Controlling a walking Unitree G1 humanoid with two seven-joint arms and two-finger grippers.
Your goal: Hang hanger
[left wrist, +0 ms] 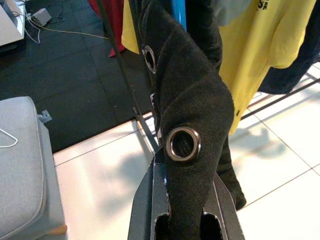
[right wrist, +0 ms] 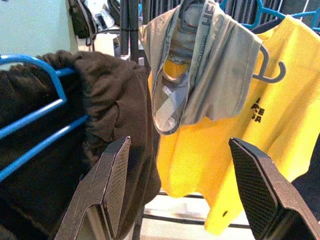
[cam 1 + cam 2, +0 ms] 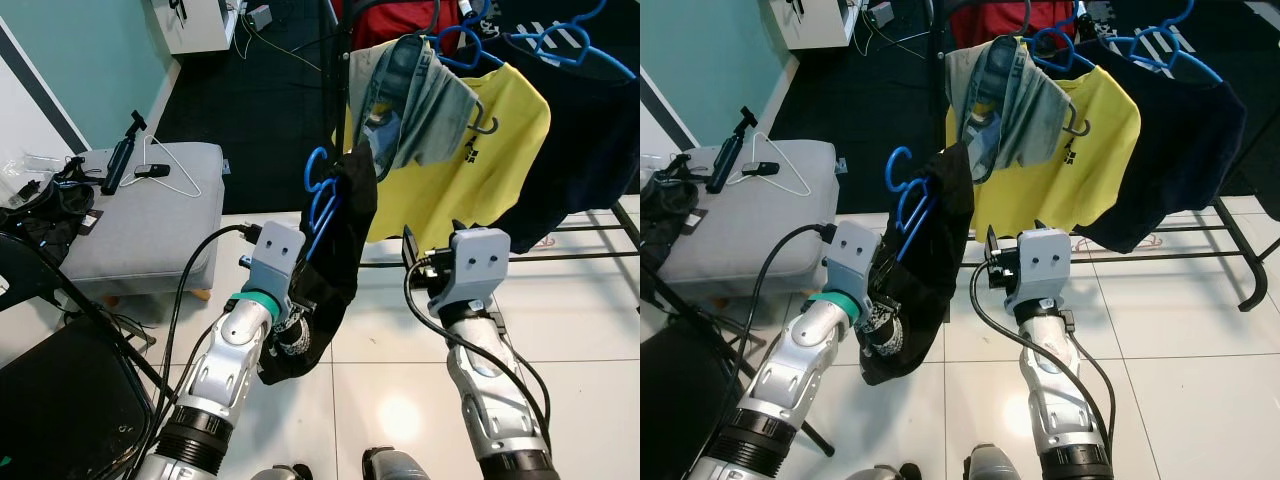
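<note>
Left wrist view looks along the left gripper (image 1: 185,220), whose two black fingers are squeezed onto a black garment (image 1: 195,115) with shiny metal rings in it. That garment hangs over a blue hanger (image 3: 320,205), and the left gripper (image 3: 300,300) holds both up in front of the clothes rack (image 3: 600,255). The hanger's hook sticks up at the top and is not on the rack's bar. It is just beside the clothes hanging there, on the robot's left of them.

The right gripper (image 2: 182,180) has its two fingers wide apart with nothing between them. It is raised just to the right of the black garment and points at the hanging clothes.

On the rack hangs a grey garment (image 3: 420,100) with a grey hook showing beside it. A yellow shirt (image 3: 490,160) hangs behind it. Next to that, toward the rack's right end, is a dark blue shirt (image 3: 1180,150) on another blue hanger (image 3: 560,40). A red garment (image 3: 390,20) hangs farther back.

The floor is white tile (image 3: 590,350) near the robot and dark farther away. On the robot's left is a grey padded bench (image 3: 150,225). A thin white hanger (image 3: 170,165) lies on its top near the far edge, beside a black stick (image 3: 122,155) at the far left corner.
</note>
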